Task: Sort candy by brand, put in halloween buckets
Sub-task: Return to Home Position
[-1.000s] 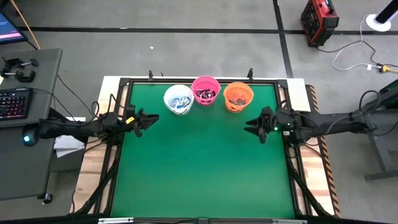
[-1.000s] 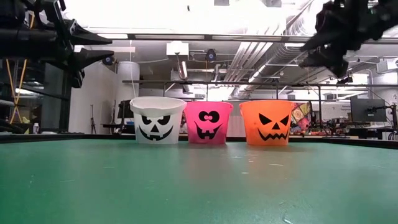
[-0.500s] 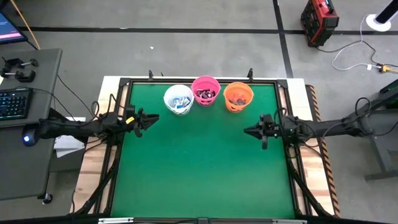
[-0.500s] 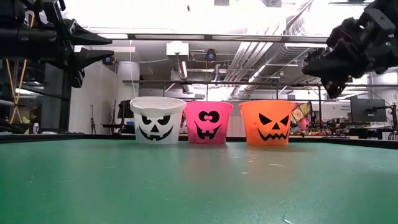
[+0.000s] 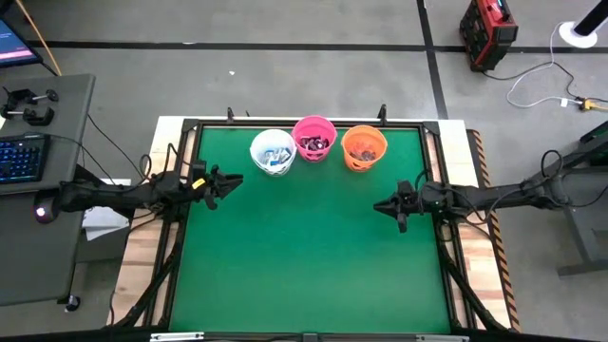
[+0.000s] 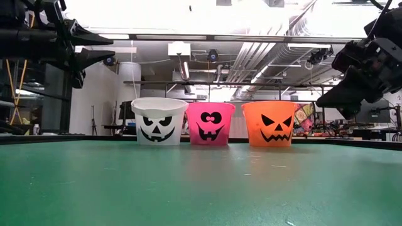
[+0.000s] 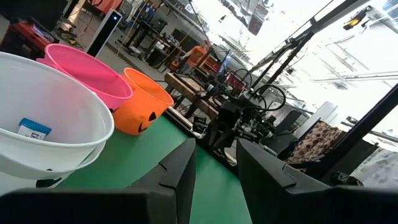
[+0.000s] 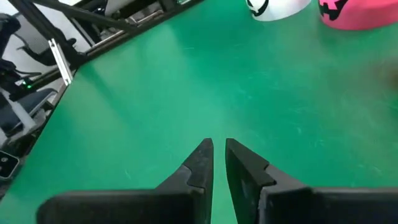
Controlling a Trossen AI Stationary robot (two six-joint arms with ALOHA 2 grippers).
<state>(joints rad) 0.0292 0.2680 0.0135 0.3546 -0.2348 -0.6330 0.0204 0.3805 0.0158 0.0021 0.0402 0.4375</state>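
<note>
Three buckets stand in a row on their bases at the far side of the green table: white (image 5: 273,152), pink (image 5: 313,139) and orange (image 5: 364,147). Candy lies inside each of them, and a blue-and-white sweet (image 7: 32,129) shows in the white bucket. My left gripper (image 5: 233,180) hovers open and empty above the table's left side, near the white bucket. My right gripper (image 5: 378,206) hovers above the right side, nearer than the orange bucket. Its fingers (image 8: 219,144) are almost together, hold nothing, and point slantwise down at bare mat.
The table has a black frame (image 5: 442,237) along its edges. A desk with a keyboard (image 5: 21,157) stands off the left side. The green mat (image 5: 304,256) in front of the buckets is open surface.
My right gripper has stayed over nearly the same spot on the table's right side. It has come down and tipped its fingers downward. The buckets have stayed put.
</note>
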